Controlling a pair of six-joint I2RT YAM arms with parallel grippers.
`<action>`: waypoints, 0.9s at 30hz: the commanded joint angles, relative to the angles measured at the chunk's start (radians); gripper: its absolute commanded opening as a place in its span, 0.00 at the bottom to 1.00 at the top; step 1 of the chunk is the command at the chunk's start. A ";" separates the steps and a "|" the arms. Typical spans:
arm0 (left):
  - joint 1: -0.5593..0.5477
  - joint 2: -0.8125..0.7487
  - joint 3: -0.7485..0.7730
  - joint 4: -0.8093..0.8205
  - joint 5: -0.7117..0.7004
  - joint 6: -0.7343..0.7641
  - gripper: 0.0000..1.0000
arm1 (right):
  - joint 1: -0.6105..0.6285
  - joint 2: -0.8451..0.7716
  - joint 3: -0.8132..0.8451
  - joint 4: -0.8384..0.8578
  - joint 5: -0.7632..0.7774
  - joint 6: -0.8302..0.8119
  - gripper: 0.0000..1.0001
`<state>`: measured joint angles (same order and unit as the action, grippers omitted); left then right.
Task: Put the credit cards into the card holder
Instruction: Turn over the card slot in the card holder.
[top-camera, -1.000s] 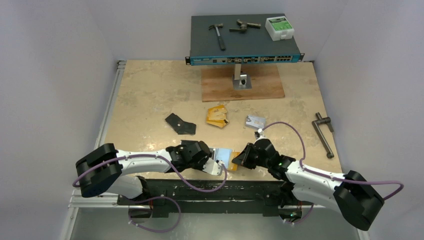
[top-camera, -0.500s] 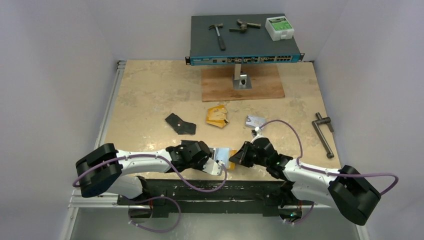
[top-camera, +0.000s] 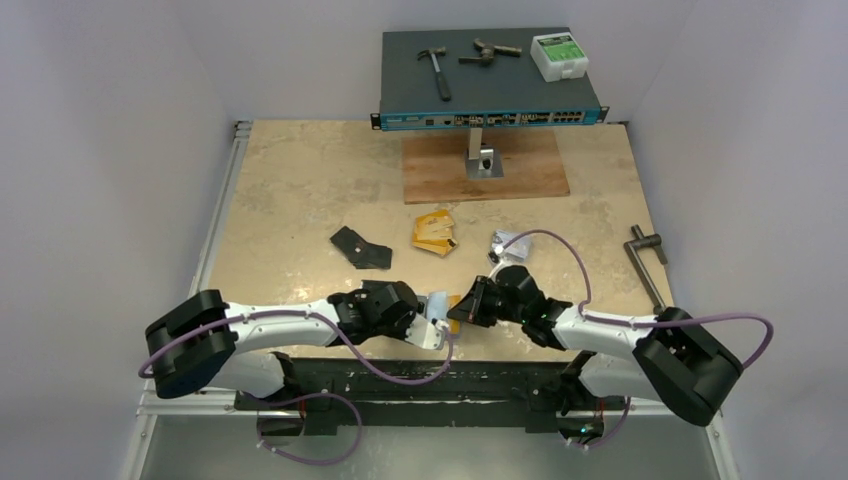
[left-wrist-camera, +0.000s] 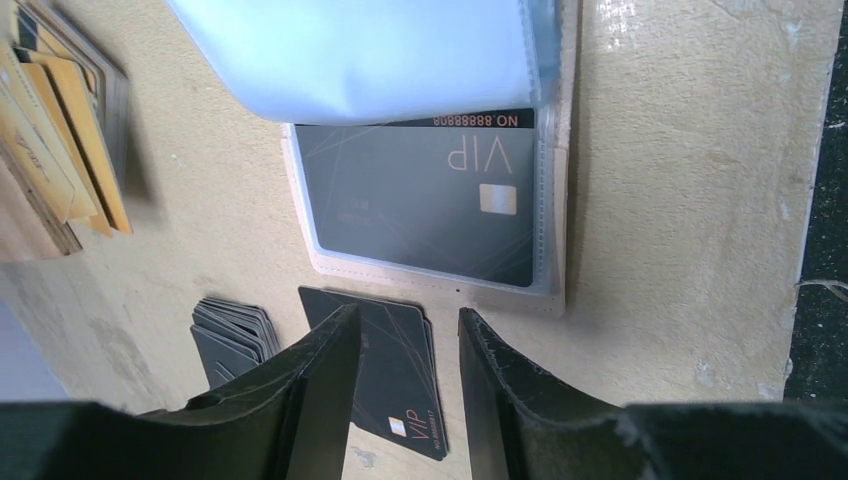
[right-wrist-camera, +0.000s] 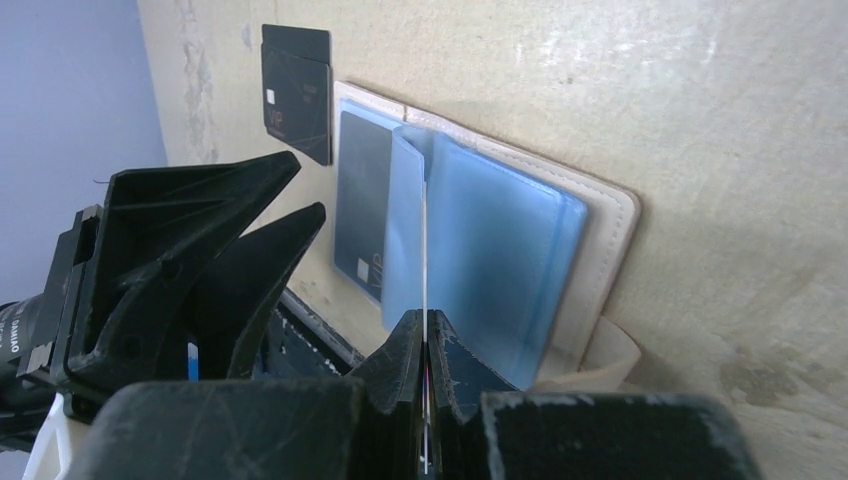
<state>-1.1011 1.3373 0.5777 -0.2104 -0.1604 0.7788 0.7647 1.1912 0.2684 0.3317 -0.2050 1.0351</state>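
Note:
The card holder (top-camera: 442, 302) lies open near the table's front edge, pale tan with light-blue sleeves (right-wrist-camera: 500, 250). A dark grey credit card (left-wrist-camera: 420, 200) sits in its clear pocket. My right gripper (right-wrist-camera: 426, 320) is shut on a thin credit card (right-wrist-camera: 425, 250), seen edge-on, whose far edge stands among the blue sleeves. In the top view that card shows orange beside the right gripper (top-camera: 462, 305). My left gripper (left-wrist-camera: 405, 330) is open just off the holder's edge, above loose dark cards (left-wrist-camera: 395, 370) lying on the table.
An orange card stack (top-camera: 433, 233), silvery cards (top-camera: 510, 242) and a spread stack of black cards (top-camera: 360, 248) lie mid-table. A wooden board (top-camera: 485, 165) and a network switch (top-camera: 490, 80) carrying tools stand at the back. A metal crank (top-camera: 648, 265) lies at the right.
My right gripper has moved left with its card, up to the card holder's sleeves. The left gripper has stayed in place.

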 joint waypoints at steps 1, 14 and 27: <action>0.005 -0.056 -0.007 0.022 0.028 -0.031 0.40 | -0.003 0.041 0.063 0.095 -0.045 -0.023 0.00; 0.069 -0.085 -0.012 0.002 0.096 -0.032 0.39 | -0.004 0.137 0.109 0.188 -0.125 -0.025 0.00; 0.149 -0.111 -0.006 -0.093 0.197 0.084 0.38 | -0.003 0.195 0.130 0.155 -0.123 -0.037 0.00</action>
<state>-0.9558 1.2404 0.5739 -0.2741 -0.0437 0.8040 0.7647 1.3914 0.3725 0.4717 -0.3099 1.0180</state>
